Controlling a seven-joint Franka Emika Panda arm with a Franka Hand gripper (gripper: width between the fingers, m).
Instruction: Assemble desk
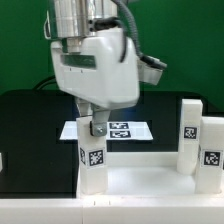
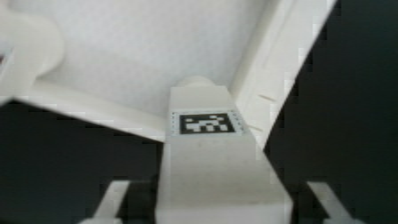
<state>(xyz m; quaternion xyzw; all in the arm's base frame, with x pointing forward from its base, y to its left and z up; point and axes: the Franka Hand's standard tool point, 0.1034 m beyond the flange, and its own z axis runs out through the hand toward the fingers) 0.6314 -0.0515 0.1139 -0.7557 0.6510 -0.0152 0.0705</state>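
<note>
You are in the leg-fitting step: the leg (image 1: 92, 160) stands upright at lower centre of the exterior view, on the near corner of the tabletop (image 1: 140, 180), and the tool (image 1: 92, 124) sits directly above it with its fingers down either side of the top end. In the wrist view the leg (image 2: 210, 150) runs up the middle of the frame between the two fingers (image 2: 111, 200), tag facing the camera. The tool looks part-closed and clamped on the leg. Next, I judge, you must seat or twist it into its corner socket, keeping it plumb. Two more legs (image 1: 190, 135) stand at the right edge; the marker board (image 1: 120, 130) lies behind on the black counter (image 1: 30, 120).
</note>
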